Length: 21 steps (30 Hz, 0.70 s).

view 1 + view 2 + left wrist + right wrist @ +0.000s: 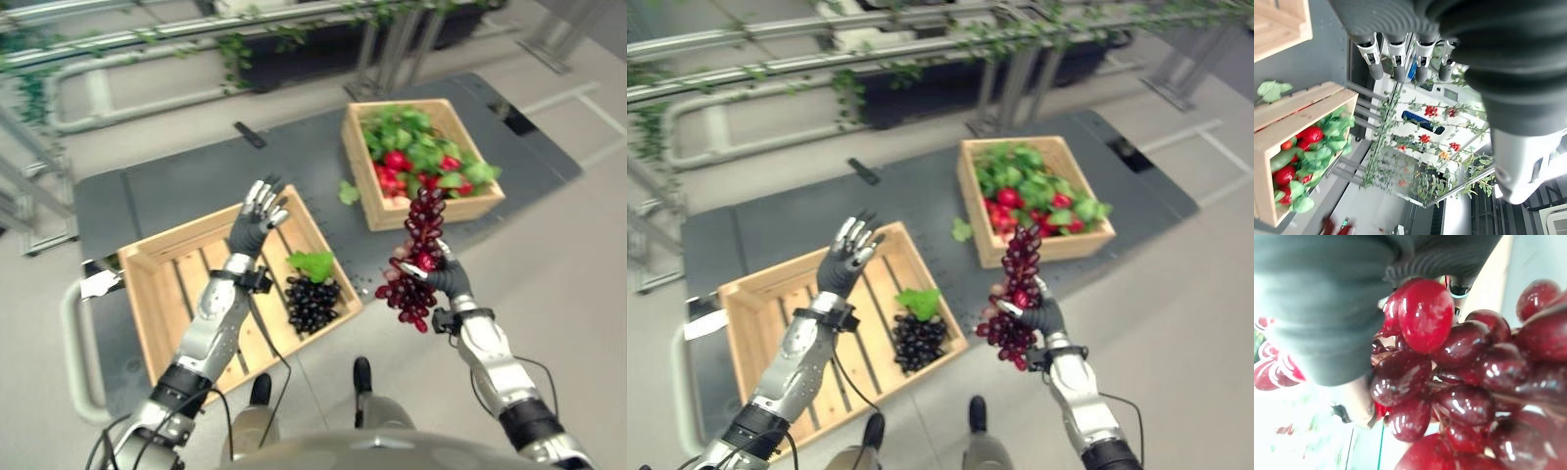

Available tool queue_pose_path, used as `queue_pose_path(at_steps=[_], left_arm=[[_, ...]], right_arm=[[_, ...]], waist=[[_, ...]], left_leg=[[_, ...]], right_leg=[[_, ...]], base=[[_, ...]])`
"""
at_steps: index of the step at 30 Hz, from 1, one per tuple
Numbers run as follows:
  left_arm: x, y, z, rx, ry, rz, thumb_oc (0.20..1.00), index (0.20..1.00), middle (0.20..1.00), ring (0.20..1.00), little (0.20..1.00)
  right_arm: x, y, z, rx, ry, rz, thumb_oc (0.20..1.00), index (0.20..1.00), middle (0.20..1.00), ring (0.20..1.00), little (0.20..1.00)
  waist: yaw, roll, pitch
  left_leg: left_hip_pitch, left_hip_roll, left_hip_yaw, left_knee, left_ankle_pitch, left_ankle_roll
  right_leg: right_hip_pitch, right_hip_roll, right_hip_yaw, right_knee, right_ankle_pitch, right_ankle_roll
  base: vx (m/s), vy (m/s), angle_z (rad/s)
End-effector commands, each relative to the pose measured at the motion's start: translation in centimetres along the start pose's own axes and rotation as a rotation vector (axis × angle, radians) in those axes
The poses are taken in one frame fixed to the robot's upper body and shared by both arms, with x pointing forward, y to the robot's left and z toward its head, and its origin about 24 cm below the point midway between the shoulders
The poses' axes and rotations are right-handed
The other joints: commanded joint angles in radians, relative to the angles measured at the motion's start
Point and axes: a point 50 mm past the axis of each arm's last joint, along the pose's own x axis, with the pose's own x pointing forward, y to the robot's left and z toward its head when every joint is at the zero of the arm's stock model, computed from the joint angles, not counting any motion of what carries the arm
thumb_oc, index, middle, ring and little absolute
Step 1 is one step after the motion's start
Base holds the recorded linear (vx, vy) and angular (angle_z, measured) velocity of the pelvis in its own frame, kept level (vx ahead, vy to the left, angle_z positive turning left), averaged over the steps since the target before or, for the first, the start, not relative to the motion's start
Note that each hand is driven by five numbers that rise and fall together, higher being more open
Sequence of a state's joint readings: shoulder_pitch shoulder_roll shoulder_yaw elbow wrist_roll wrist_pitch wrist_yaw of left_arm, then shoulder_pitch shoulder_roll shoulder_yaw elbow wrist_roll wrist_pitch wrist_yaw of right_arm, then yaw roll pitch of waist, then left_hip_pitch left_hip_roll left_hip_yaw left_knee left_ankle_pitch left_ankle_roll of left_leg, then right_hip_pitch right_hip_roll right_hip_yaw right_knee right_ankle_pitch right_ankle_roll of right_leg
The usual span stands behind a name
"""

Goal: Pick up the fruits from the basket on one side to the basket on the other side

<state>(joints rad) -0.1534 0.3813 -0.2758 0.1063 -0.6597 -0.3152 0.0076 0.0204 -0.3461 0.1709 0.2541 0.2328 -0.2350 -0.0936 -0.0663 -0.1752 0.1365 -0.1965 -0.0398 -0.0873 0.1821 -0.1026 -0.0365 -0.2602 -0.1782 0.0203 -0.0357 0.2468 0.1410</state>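
Right hand (446, 277) fingers curled, gripping glossy dark-red grape bunch (415, 262) aloft in front of right slatted wooden crate. Left hand (257, 217) fingers straight, spread, above left slatted wooden crate (157, 279) holding black grape cluster (312, 302).

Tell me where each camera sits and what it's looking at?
Left eye view: on the head, looking down at both crates; open left hand and right hand holding red grapes.
Right eye view: beside it, same scene, with black grapes.
Left wrist view: along straight fingers toward the fruit crate.
Right wrist view: pressed against red grapes.
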Motion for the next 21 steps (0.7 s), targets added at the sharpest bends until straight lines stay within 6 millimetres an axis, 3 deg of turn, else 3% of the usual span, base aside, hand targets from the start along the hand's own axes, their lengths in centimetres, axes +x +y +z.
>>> queue_pose_path(at_steps=[1, 2, 3, 4, 7, 8, 10, 13, 14, 16, 19, 21], left_arm=[[0.0, 0.2, 2.2, 0.108, -0.126, -0.009, 1.0, 1.0, 1.0, 1.0, 1.0], [-0.3, 0.8, 2.2, 0.118, -0.116, 0.015, 1.0, 1.0, 1.0, 1.0, 1.0], [-0.3, 0.8, 2.1, 0.118, -0.115, 0.014, 1.0, 1.0, 1.0, 1.0, 1.0], [-0.3, 1.2, 2.1, 0.121, -0.107, 0.036, 1.0, 1.0, 1.0, 1.0, 1.0], [-0.5, 1.8, 2.2, 0.125, -0.107, 0.057, 1.0, 1.0, 1.0, 1.0, 1.0], [-0.5, 1.8, 2.2, 0.125, -0.106, 0.056, 1.0, 1.0, 1.0, 1.0, 1.0], [-0.6, 2.0, 2.3, 0.119, -0.106, 0.063, 1.0, 1.0, 1.0, 1.0, 1.0], [-0.9, 2.2, 2.2, 0.103, -0.102, 0.07, 1.0, 1.0, 1.0, 1.0, 1.0], [-1.1, 2.3, 2.2, 0.093, -0.102, 0.081, 1.0, 1.0, 1.0, 1.0, 1.0], [-1.3, 2.3, 2.1, 0.063, -0.106, 0.092, 1.0, 1.0, 1.0, 1.0, 1.0], [-1.7, 2.4, 2.1, 0.01, -0.119, 0.115, 1.0, 1.0, 1.0, 1.0, 1.0], [-1.6, 2.3, 2.2, 0.016, -0.124, 0.106, 1.0, 1.0, 1.0, 1.0, 1.0]], right_arm=[[1.4, -1.0, 4.9, 0.038, -0.253, -0.015, 0.2, 0.2, 0.2, 0.2, 0.2], [0.8, -1.6, 4.6, 0.039, -0.249, -0.039, 0.2, 0.2, 0.2, 0.2, 0.2], [0.8, -1.6, 4.6, 0.039, -0.248, -0.039, 0.2, 0.2, 0.2, 0.2, 0.2], [0.3, -2.2, 4.4, 0.042, -0.246, -0.07, 0.2, 0.2, 0.2, 0.2, 0.2], [-0.2, -2.8, 4.3, 0.052, -0.248, -0.108, 0.2, 0.2, 0.2, 0.2, 0.2], [-0.2, -2.8, 4.2, 0.052, -0.247, -0.108, 0.2, 0.2, 0.2, 0.2, 0.2], [-0.2, -2.9, 4.4, 0.037, -0.252, -0.108, 0.2, 0.2, 0.2, 0.2, 0.2], [-0.4, -3.0, 4.9, -0.01, -0.265, -0.103, 0.2, 0.2, 0.2, 0.2, 0.2], [-0.4, -2.9, 4.8, -0.021, -0.26, -0.097, 0.2, 0.2, 0.2, 0.2, 0.2], [-0.7, -3.0, 4.8, -0.036, -0.255, -0.092, 0.2, 0.2, 0.2, 0.2, 0.2], [-1.1, -3.7, 5.0, -0.065, -0.26, -0.088, 0.2, 0.2, 0.2, 0.2, 0.2], [-1.3, -4.0, 5.3, -0.084, -0.269, -0.086, 0.2, 0.2, 0.2, 0.2, 0.2]], waist=[[0.021, 0.059, -0.014], [0.027, 0.058, -0.013], [0.03, 0.059, -0.012], [0.05, 0.064, -0.015], [0.074, 0.064, -0.034], [0.077, 0.064, -0.032], [0.089, 0.059, -0.042], [0.103, 0.053, -0.045], [0.114, 0.048, -0.053], [0.101, 0.053, -0.051], [0.077, 0.076, -0.053], [0.068, 0.086, -0.053]], left_leg=[[0.07, 0.037, 0.052, -0.143, 0.023, 0.045], [0.068, 0.055, 0.081, -0.137, 0.029, 0.043], [0.071, 0.056, 0.083, -0.137, 0.027, 0.043], [0.062, 0.079, 0.116, -0.132, 0.033, 0.037], [0.055, 0.121, 0.195, -0.118, 0.037, 0.024], [0.059, 0.121, 0.198, -0.116, 0.034, 0.024], [0.06, 0.136, 0.258, -0.104, 0.038, 0.017], [0.088, 0.143, 0.351, -0.109, 0.039, 0.024], [0.092, 0.144, 0.39, -0.096, 0.029, 0.026], [0.115, 0.164, 0.419, -0.09, 0.035, 0.017], [0.149, 0.222, 0.469, -0.101, 0.076, -0.011], [0.159, 0.238, 0.477, -0.115, 0.095, -0.022]], right_leg=[[0.075, -0.004, -0.119, 0.034, -0.089, 0.08], [0.096, -0.015, -0.158, 0.051, -0.11, 0.074], [0.098, -0.014, -0.157, 0.052, -0.111, 0.074], [0.141, -0.036, -0.21, 0.072, -0.152, 0.063], [0.198, -0.112, -0.3, 0.087, -0.134, 0.067], [0.2, -0.112, -0.297, 0.086, -0.135, 0.068], [0.231, -0.156, -0.36, 0.088, -0.097, 0.082], [0.237, -0.146, -0.43, 0.149, -0.132, 0.093], [0.263, -0.16, -0.494, 0.124, -0.123, 0.098], [0.258, -0.154, -0.491, 0.102, -0.145, 0.09], [0.254, -0.09, -0.433, 0.08, -0.215, 0.051], [0.254, -0.069, -0.42, 0.074, -0.233, 0.04]], base=[[-0.14, 0.031, -1.69], [-0.11, 0.022, -1.31], [-0.23, 0.018, -1.2], [-0.2, -0.042, -0.88], [-0.2, -0.086, -0.88], [-0.15, -0.058, -1.12], [-0.14, -0.048, -0.92], [-0.09, -0.026, -1.21], [-0.05, -0.17, -1.4], [-0.04, -0.177, -1.1], [-0.04, -0.216, -0.81], [-0.04, -0.19, -0.49]])
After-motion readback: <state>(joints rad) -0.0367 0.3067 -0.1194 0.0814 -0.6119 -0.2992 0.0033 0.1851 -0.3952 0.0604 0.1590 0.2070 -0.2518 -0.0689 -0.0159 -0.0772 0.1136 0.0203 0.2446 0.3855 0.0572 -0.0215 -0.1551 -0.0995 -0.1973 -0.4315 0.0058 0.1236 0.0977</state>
